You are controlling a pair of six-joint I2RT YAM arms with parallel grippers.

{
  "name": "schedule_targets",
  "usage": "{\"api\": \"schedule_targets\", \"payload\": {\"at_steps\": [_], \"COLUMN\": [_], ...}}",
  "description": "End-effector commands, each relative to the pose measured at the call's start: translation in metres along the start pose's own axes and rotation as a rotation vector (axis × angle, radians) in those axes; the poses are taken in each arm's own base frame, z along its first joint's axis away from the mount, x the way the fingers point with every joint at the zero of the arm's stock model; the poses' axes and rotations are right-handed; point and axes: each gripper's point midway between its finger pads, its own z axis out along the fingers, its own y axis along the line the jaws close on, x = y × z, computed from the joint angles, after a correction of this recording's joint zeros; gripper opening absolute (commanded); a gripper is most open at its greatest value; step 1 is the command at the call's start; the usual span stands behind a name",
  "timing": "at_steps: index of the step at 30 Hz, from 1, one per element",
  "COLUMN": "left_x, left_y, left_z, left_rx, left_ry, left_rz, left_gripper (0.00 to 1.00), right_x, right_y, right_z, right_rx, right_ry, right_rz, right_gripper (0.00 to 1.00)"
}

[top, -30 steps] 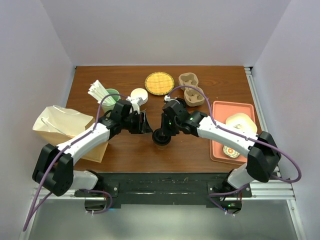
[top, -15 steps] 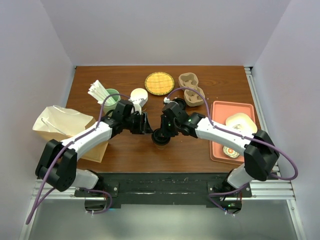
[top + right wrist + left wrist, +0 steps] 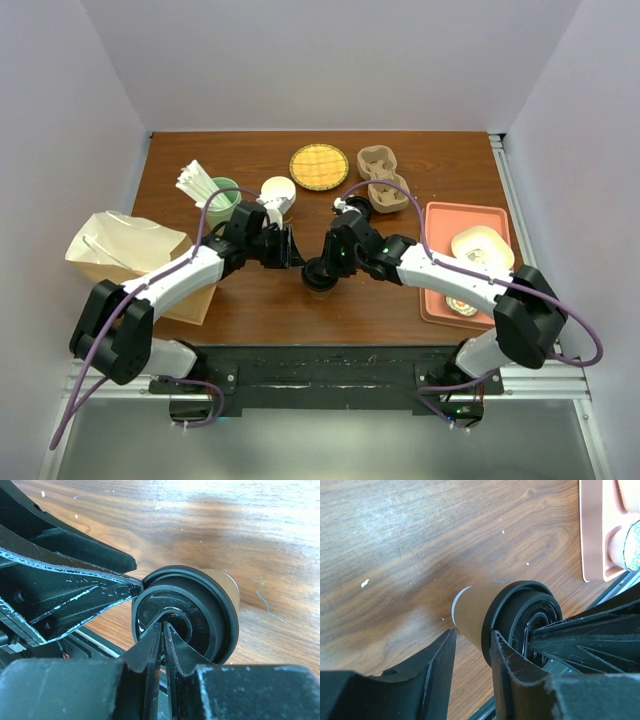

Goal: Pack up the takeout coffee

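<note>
- Takeout coffee: kraft cup with black lid, standing on the desk just toward 6 o'clock of centre. Not yet packed.
- Paper bag lies at 9 o'clock of the cup, well apart. The salmon tray is at 3 o'clock.
- Right end effector: fingers drawn together, only a thin slit between them. Tips are set down into the centre recess of the lid. Whether any ridge of the lid is pinched cannot be told.
- Left end effector: jaws parted, nothing held. It is brought in from 9 o'clock of the cup. In the right wrist view one fingertip is seen against the lid rim, while the cup body is not enclosed.

Risks, as judged:
- The cup could be tipped if the left finger is driven further against the rim rather than around the body, since the push would land high on the cup.
- The lid could be dented or popped loose by downward load from the right tips, and spillage would follow.
- The two end effectors are crowded over one small cup, so a collision is likely if either is moved without the other being cleared first.
- The paper wall could be crushed by a hard squeeze.
</note>
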Motion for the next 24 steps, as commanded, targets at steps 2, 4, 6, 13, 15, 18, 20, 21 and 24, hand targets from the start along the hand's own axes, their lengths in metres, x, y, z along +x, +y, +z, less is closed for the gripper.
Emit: {"api": "schedule_targets", "payload": {"at_steps": [2, 4, 6, 13, 15, 18, 20, 21, 24], "left_x": [0.021, 0.024, 0.033, 0.05, 0.052, 0.043, 0.023, 0.014, -0.014], "left_y": [0.042, 0.046, 0.052, 0.055, 0.055, 0.043, 0.022, 0.013, -0.01], "left_z": [0.003, 0.003, 0.003, 0.004, 0.004, 0.003, -0.002, -0.006, -0.02], "left_rx": [-0.165, -0.182, -0.197, -0.204, -0.207, -0.166, -0.108, -0.084, -0.052], "left_ry": [0.031, 0.038, 0.049, 0.069, 0.068, 0.049, 0.022, 0.009, -0.018], "left_rz": [0.009, 0.007, -0.007, -0.017, -0.018, -0.019, -0.012, -0.005, 0.024], "left_gripper": [0.35, 0.33, 0.31, 0.29, 0.29, 0.35, 0.39, 0.41, 0.42], "right_x": [0.042, 0.046, 0.051, 0.058, 0.062, 0.061, 0.054, 0.05, 0.042], "right_y": [-0.056, -0.06, -0.066, -0.076, -0.079, -0.076, -0.07, -0.066, -0.06], "right_z": [0.009, 0.01, 0.011, 0.014, 0.015, 0.017, 0.016, 0.015, 0.015], "right_rx": [0.168, 0.172, 0.182, 0.209, 0.217, 0.206, 0.194, 0.188, 0.181], "right_ry": [0.107, 0.11, 0.115, 0.125, 0.132, 0.132, 0.12, 0.111, 0.098], "right_rz": [0.008, 0.014, 0.023, 0.029, 0.036, 0.034, 0.03, 0.026, 0.019], "right_gripper": [0.11, 0.11, 0.1, 0.1, 0.09, 0.1, 0.09, 0.1, 0.1]}}
